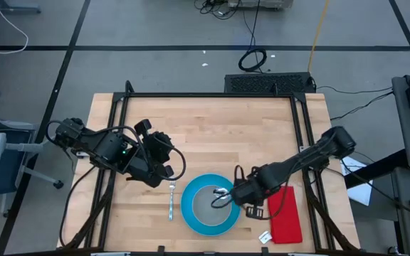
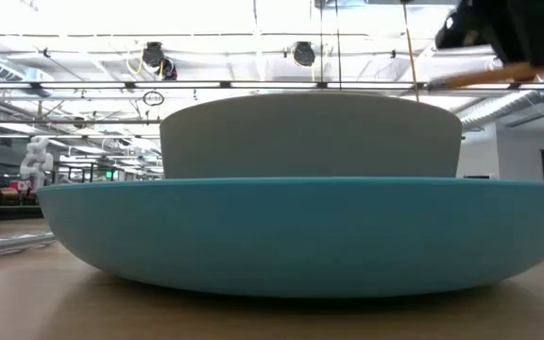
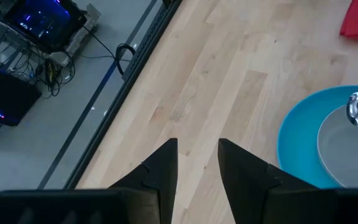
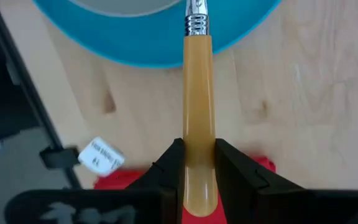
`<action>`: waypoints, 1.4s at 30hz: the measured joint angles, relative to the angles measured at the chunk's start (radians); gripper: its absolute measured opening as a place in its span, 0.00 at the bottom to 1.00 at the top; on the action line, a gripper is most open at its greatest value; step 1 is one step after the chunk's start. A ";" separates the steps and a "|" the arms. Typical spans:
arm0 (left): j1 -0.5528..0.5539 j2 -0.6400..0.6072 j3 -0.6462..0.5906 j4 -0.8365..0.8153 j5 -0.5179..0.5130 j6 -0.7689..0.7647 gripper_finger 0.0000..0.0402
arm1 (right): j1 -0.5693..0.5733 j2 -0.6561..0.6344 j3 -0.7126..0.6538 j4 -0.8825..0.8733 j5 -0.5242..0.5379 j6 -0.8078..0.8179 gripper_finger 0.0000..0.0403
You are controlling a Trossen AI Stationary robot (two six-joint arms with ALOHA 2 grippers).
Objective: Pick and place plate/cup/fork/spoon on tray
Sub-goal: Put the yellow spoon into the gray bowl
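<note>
1. Pinching the spoon (image 4: 197,112) by the rear of its orange handle, the right gripper (image 4: 197,163) has both fingers pressed on the sides; such a narrow hold could let it pivot or slip.
2. Its long axis runs straight out from the fingers, metal bowl end leading over the cup (image 1: 212,203) on the plate (image 1: 191,213), where it may clip the rim.
3. Farther off, the left gripper (image 3: 197,163) waits with fingers slightly spread, bare table beyond them.

Right pincer (image 4: 197,158) reaches in low, fingers clamped tight; left pincer (image 3: 197,155) hangs back, fingers slightly parted.
</note>
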 joint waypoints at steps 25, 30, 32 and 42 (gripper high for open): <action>0.002 0.000 0.000 0.000 -0.007 0.079 0.30 | -0.014 0.284 0.412 -0.341 -0.180 -0.019 0.15; 0.002 0.000 0.000 0.000 -0.011 0.080 0.30 | -0.038 0.305 0.413 -0.338 -0.206 -0.029 0.15; 0.002 0.000 0.000 0.000 -0.011 0.082 0.30 | -0.050 0.319 0.413 -0.334 -0.224 -0.051 0.15; 0.002 0.000 0.000 0.000 -0.022 0.104 0.30 | -0.093 0.352 0.413 -0.319 -0.252 -0.120 0.15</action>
